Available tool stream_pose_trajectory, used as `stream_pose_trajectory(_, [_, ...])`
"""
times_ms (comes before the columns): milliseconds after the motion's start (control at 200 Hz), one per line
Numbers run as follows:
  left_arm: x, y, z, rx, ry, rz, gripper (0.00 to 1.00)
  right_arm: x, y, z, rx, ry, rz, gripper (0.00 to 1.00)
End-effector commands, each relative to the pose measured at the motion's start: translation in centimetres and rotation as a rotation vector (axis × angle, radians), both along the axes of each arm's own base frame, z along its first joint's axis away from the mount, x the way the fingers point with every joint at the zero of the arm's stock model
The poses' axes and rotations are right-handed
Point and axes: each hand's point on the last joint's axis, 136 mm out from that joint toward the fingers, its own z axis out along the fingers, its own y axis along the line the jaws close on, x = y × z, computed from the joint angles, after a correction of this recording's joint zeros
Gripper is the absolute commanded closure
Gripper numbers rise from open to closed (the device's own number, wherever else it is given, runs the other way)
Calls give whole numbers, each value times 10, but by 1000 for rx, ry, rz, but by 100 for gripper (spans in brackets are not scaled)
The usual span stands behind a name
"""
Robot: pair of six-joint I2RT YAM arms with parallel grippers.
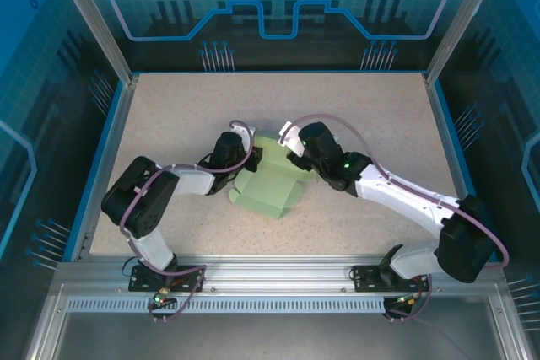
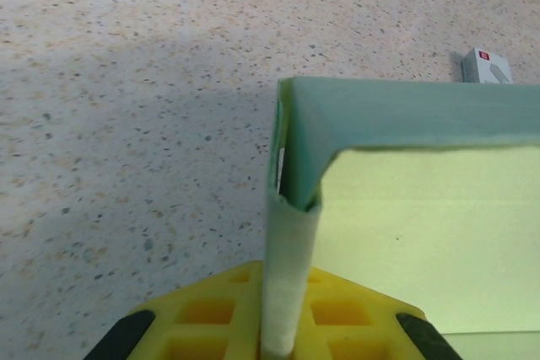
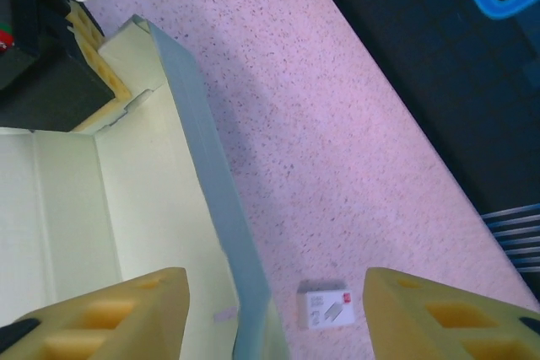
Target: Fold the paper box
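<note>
- Far half of the table (image 1: 186, 107): bare from left edge to right edge, free to cross
- Middle: the paper box (image 1: 268, 196) lies here with its far wall upright, the left gripper (image 2: 283, 319) pinching the wall's corner and the right gripper (image 3: 270, 288) open above it
- Just beyond that wall: a small white tag (image 3: 327, 306) on the table
- Both arms slant in from the near corners, leaving a narrow bare strip along the near edge

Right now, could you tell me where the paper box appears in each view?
Top external: paper box near the middle of the picture.
Left wrist: right half, its wall upright mid-frame.
Right wrist: left half, wall running top to bottom.
Shared landmark: small white tag beside the box in both wrist views.
</note>
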Motion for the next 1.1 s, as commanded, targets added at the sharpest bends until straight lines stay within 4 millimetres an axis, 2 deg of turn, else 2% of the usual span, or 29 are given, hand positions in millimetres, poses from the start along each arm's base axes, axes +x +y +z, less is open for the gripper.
stream_pose_trajectory(0, [-7,11,6,1,36,66,87,-13,-12,5,118,152,-121,42])
stream_pose_trajectory(215, [-10,16,16,2,54,96,87,-14,-8,-3,202,267,-249,44])
stream_pose_trajectory(340, [-10,17,20,3,56,102,87,-10,2,-6,187,284,-259,45])
stream_pose_trajectory(755, [-13,20,27,6,44,107,87,-2,13,-27,127,321,-318,47])
stream_pose_trajectory(901, [-13,21,28,5,45,117,87,-6,14,-36,128,349,-347,49])
stream_pose_trajectory(1096, [-12,21,28,4,53,126,87,-15,33,-46,224,416,-337,51])
